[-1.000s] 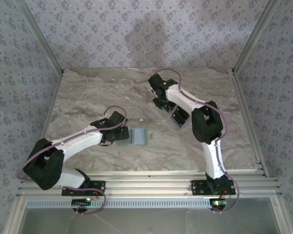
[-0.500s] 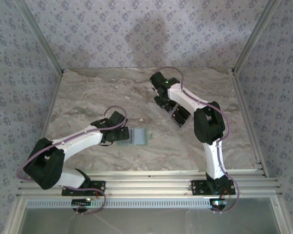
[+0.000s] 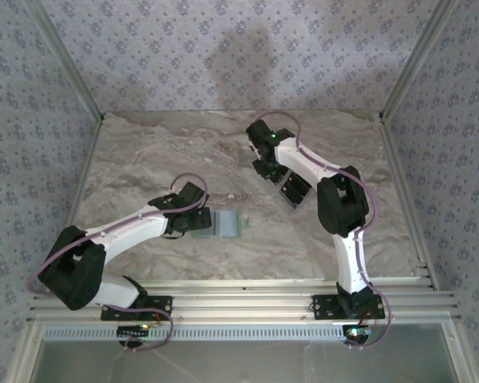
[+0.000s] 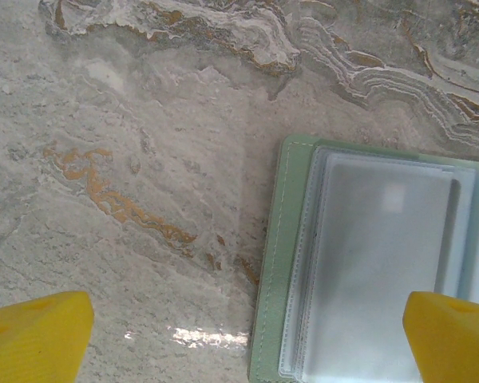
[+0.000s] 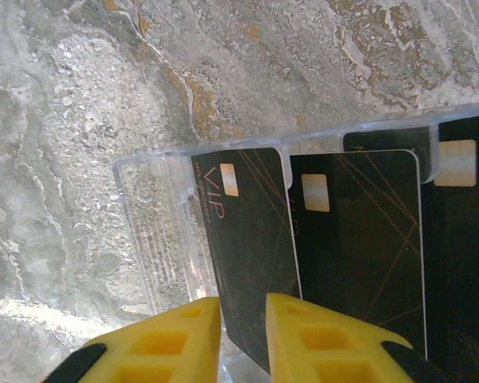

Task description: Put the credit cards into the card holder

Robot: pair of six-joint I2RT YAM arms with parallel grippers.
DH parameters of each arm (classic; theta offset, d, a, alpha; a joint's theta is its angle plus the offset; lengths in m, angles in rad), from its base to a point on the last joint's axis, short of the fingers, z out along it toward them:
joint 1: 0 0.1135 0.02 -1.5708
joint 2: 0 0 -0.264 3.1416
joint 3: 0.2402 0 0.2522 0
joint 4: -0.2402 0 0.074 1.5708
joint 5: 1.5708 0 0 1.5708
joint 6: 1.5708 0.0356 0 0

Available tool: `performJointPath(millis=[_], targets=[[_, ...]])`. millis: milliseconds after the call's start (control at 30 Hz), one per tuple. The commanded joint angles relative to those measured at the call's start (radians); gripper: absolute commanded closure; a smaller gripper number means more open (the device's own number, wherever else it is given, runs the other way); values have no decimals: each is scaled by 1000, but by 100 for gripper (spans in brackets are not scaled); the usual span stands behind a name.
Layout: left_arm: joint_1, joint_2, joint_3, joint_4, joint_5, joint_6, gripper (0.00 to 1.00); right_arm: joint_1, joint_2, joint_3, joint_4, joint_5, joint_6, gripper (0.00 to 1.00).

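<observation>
I am viewing my yellow gripper fingers [image 5: 176,343], black gold-lined cards [image 5: 247,263], pale green card holder [image 4: 271,279], grey rust-veined marble table [image 4: 144,159].

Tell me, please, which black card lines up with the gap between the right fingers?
The leftmost card, lettered VIP: it shows through the fingers' gap; the other two cards lie further right.
</observation>
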Motion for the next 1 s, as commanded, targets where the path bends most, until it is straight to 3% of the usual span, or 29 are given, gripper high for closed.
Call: performJointPath(millis=[0,300,633,967], targets=[[6,12,25,-4,2,11,0,-5,-46,-7,-12,-9,10,73],[7,21,26,2,8,8,0,15,-87,19,-17,33,5,68],[7,21,27,0,9,7,0,16,-34,13,-20,121,-17,68],[7,17,26,1,9,6,0,15,6,2,-17,106,-14,67]])
